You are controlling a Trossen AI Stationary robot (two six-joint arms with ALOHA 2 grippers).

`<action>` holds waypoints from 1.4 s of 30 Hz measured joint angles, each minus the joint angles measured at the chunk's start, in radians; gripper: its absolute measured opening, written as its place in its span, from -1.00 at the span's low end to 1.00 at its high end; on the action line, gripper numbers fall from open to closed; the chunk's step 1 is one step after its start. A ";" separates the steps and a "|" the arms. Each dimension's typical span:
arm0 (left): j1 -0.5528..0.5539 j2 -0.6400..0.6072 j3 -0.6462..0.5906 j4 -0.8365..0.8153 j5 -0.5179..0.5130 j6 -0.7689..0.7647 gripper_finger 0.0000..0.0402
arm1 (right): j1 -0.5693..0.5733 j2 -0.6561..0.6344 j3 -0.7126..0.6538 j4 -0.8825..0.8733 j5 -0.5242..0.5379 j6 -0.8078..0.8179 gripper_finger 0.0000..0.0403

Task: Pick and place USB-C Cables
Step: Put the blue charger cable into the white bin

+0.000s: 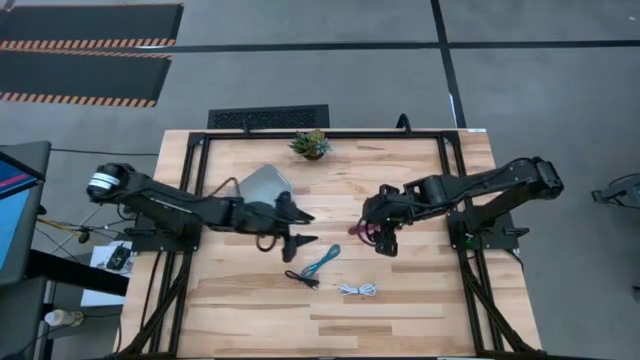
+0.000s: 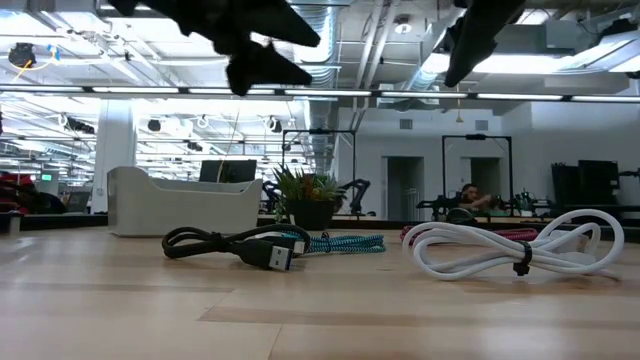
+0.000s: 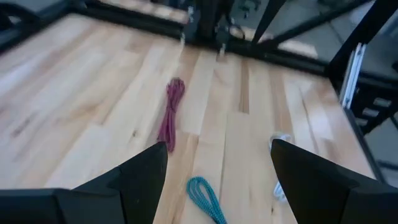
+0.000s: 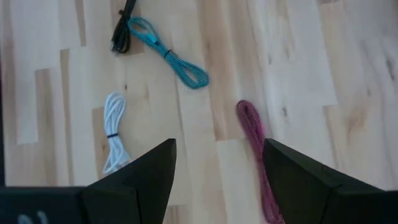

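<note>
From where I stand the left gripper (image 1: 300, 228) hangs above the light wooden slatted table (image 1: 250, 320), just beside the pale translucent plastic bin (image 1: 265, 185) on the bin's right, with its two dark fingers (image 3: 146, 174) spread wide and nothing between them. That bin is my landmark: it sits toward the back of the table's left half, and a small green potted plant (image 1: 311, 144) stands behind it and to its right, near the table's far edge. In front of the bin and to its right lies the thin black cable with a plug at its end (image 1: 302, 278), loosely looped, and right against it the teal braided cable (image 1: 322, 261), folded into a narrow bundle that slants away from the black one. Farther right of the bin and nearest the front edge is the white cable (image 1: 358, 290), coiled in soft loops and cinched by a dark tie. Well to the bin's right, a little nearer the front, the maroon braided cable (image 4: 255, 140) lies stretched in a long slim hank directly beneath the right gripper (image 1: 386, 240), whose dark fingers (image 4: 146, 171) stand wide apart above it, holding nothing and not touching the cable.
</note>
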State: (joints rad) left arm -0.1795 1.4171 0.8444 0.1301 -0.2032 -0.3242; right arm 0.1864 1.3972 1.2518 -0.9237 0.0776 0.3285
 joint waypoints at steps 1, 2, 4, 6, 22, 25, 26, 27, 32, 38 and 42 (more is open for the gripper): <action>0.000 0.028 0.020 -0.002 0.010 0.006 0.37 | 0.010 0.000 0.000 -0.006 0.000 0.010 0.32; 0.000 0.052 0.038 -0.006 0.015 0.011 0.37 | 0.019 0.000 0.000 -0.011 0.000 0.019 0.32; 0.000 0.096 0.067 -0.016 0.015 0.014 0.37 | 0.039 0.000 0.000 -0.019 0.000 0.039 0.32; 0.000 0.135 0.089 -0.026 0.015 0.008 0.37 | 0.057 0.000 0.000 -0.019 0.001 0.063 0.32; -0.003 0.350 0.145 -0.008 -0.064 -0.066 0.37 | 0.184 0.000 0.000 -0.034 0.103 0.257 0.32; -0.003 0.391 0.146 -0.005 -0.093 -0.098 0.37 | 0.202 0.000 0.000 -0.036 0.107 0.289 0.32; -0.003 0.404 0.145 -0.005 -0.094 -0.107 0.37 | 0.209 0.000 0.000 -0.036 0.108 0.299 0.32; -0.004 0.414 0.145 -0.006 -0.094 -0.108 0.37 | 0.214 0.000 0.000 -0.036 0.108 0.305 0.32; -0.026 0.470 0.145 -0.001 -0.095 -0.103 0.37 | 0.236 0.000 0.000 -0.034 0.136 0.333 0.32; -0.058 0.503 0.145 0.016 -0.112 -0.125 0.37 | 0.251 0.000 0.000 -0.034 0.145 0.347 0.32; -0.074 0.502 0.145 0.018 -0.173 -0.123 0.37 | 0.252 0.000 0.000 -0.034 0.145 0.347 0.32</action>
State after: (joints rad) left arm -0.2536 1.9190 0.9894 0.1482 -0.3765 -0.4472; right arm 0.4385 1.3975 1.2518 -0.9575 0.2230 0.6750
